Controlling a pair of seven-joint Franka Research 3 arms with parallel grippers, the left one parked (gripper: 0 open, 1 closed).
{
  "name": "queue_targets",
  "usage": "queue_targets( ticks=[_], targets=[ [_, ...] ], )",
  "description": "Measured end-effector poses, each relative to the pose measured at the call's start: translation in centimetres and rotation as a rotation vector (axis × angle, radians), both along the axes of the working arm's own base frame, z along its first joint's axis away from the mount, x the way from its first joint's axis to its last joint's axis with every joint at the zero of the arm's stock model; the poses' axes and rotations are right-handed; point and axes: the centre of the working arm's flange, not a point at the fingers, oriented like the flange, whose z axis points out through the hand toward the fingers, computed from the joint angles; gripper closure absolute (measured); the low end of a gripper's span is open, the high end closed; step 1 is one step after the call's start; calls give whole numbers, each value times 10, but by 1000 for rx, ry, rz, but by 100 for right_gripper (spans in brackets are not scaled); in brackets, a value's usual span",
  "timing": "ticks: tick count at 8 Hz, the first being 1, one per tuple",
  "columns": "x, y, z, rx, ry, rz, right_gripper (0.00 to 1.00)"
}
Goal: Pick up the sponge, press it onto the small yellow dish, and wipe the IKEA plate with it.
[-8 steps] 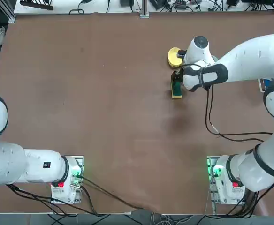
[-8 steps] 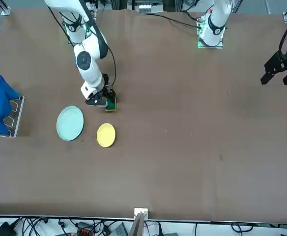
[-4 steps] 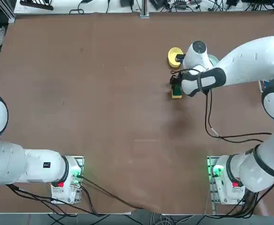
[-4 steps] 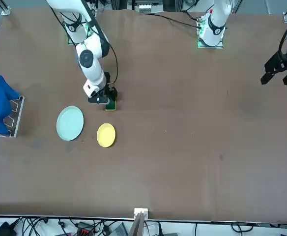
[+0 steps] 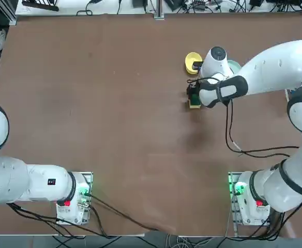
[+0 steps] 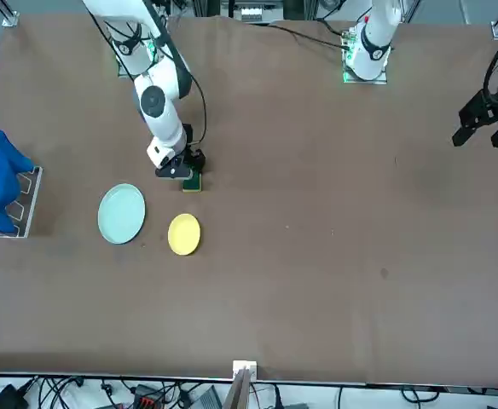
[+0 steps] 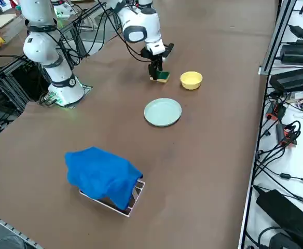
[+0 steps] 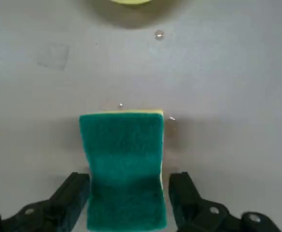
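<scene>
Brown table [image 5: 115, 103], sponge [image 8: 124, 164] lying flat near the dish [image 5: 192, 61]: your gripper [image 8: 126, 203] is open astride it, so drop straight, then close evenly on both long sides.

No text, label, brand mark, number or sign can be read anywhere in the views.
</scene>
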Motion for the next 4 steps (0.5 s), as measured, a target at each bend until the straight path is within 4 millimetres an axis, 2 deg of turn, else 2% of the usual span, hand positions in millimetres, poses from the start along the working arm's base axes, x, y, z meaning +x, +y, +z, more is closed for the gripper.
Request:
queue_targets(
  ticks=[4],
  targets=[
    [-4, 4, -15, 0, 4, 8, 1]
  ],
)
